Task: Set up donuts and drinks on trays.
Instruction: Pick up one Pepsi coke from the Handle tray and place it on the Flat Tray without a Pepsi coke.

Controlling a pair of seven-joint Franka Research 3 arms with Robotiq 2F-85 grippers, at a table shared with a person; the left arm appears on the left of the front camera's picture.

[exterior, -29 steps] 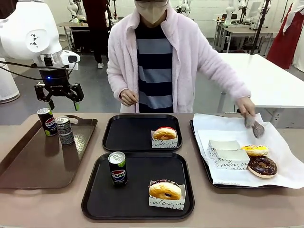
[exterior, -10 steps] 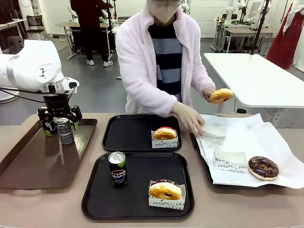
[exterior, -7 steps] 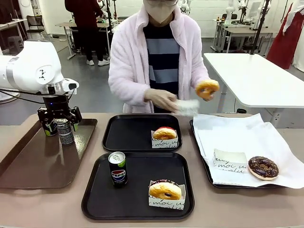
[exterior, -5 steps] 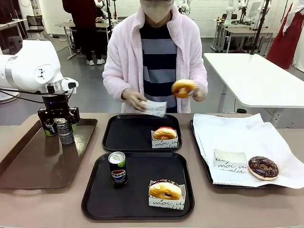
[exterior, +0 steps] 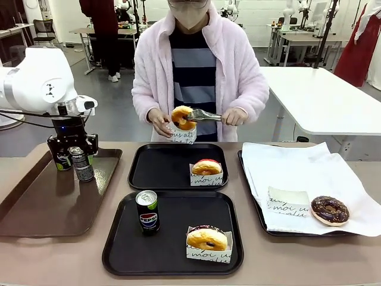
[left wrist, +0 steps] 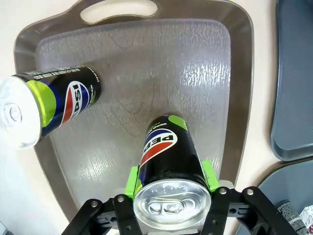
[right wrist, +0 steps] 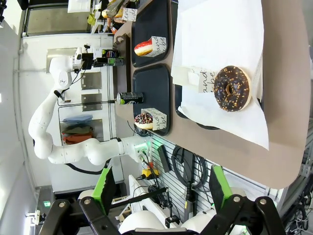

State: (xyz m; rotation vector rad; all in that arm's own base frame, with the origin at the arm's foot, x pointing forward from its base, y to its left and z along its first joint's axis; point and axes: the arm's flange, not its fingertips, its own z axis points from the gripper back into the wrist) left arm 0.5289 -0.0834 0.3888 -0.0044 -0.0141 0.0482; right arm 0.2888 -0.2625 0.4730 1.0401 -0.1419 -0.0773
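Note:
My left gripper [exterior: 72, 149] is down on the brown tray, its green pads [left wrist: 132, 179] pressed to both sides of a Pepsi can [left wrist: 168, 161]. A second can [left wrist: 49, 105] stands beside it. The near black tray [exterior: 178, 214] holds a can [exterior: 147, 211] and a sleeved chocolate donut [exterior: 206, 239]. On the far black tray [exterior: 158, 170] sits a red-iced donut [exterior: 206, 167]. The person grips a glazed donut [exterior: 180, 117] with tongs over a paper sleeve [exterior: 183, 136] in the other hand. My right gripper [right wrist: 161, 196] is open and holds nothing.
The brown handled tray [exterior: 47, 205] lies at the left. At the right, a white-paper-lined tray [exterior: 297, 173] carries a chocolate donut [exterior: 329, 208] and an empty sleeve [exterior: 286, 199]. The person stands at the far edge, hands above the far black tray.
My left gripper came down around the can on the brown tray. The person picked a glazed donut and a sleeve off the paper-lined tray and brought them together.

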